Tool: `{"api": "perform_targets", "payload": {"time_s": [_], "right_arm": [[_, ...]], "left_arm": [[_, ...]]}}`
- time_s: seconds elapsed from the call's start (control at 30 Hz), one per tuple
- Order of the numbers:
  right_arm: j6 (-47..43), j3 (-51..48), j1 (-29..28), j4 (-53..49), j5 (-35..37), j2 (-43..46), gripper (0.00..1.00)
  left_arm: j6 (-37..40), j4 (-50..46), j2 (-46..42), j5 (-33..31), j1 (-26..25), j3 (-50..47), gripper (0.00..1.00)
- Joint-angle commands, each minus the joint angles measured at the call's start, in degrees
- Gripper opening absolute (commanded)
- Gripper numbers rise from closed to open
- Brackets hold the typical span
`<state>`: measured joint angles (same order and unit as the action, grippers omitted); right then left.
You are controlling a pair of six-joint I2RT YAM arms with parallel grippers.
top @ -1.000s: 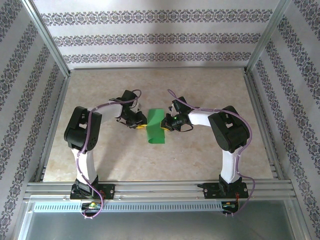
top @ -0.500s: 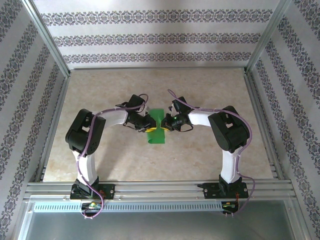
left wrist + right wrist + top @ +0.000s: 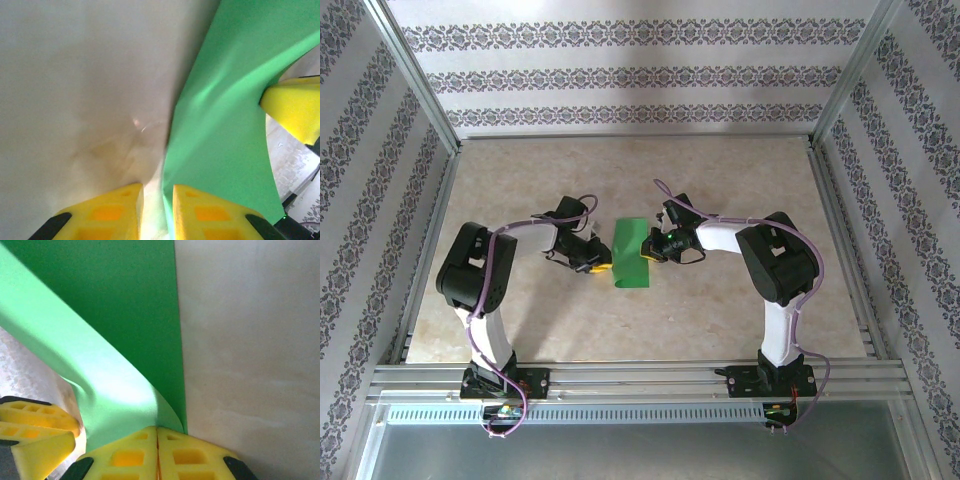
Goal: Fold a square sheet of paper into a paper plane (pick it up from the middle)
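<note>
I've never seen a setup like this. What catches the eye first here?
The bright green sheet of paper stands out, lying mid-table on the pale beige tabletop and partly curled over itself. The right gripper is pinched shut on the sheet's lifted edge. The left gripper sits at the opposite edge, slightly open.

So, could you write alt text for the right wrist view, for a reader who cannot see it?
The right end effector, yellow fingers shut together at the bottom, pinches the edge of the square sheet of paper, which curls up toward the upper left. Beige table lies on the right; the left end effector sits at lower left.
</note>
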<state>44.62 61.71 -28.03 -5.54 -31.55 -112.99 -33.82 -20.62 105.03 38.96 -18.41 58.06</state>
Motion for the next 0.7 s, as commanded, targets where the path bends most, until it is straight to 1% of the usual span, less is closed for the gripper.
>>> {"api": "perform_targets", "payload": {"time_s": [0.0, 0.1, 0.23, 0.4, 0.67], "right_arm": [[-1.1, -4.4, -0.7, -13.2, 10.3, -5.6, 0.1], [-1.0, -4.6, -0.7, -13.1, 10.4, -5.6, 0.1], [-1.0, -4.7, -0.7, -13.0, 10.5, -5.6, 0.1], [-1.2, -4.7, -0.7, -13.1, 10.6, -5.6, 0.1], [-1.8, -4.7, -0.7, -13.7, 10.9, -5.5, 0.1]], "left_arm": [[-0.8, -2.2, -3.5, -0.3, -0.8, 0.2, 0.24], [-3.6, 0.0, -3.3, -0.4, -4.1, 2.5, 0.24], [-6.7, 2.3, -0.2, -1.3, -7.6, 4.1, 0.23], [-5.4, 0.0, 2.1, -2.7, -8.4, 2.8, 0.22], [-3.2, -2.8, -2.0, -5.1, -8.0, -5.8, 0.21]]}}
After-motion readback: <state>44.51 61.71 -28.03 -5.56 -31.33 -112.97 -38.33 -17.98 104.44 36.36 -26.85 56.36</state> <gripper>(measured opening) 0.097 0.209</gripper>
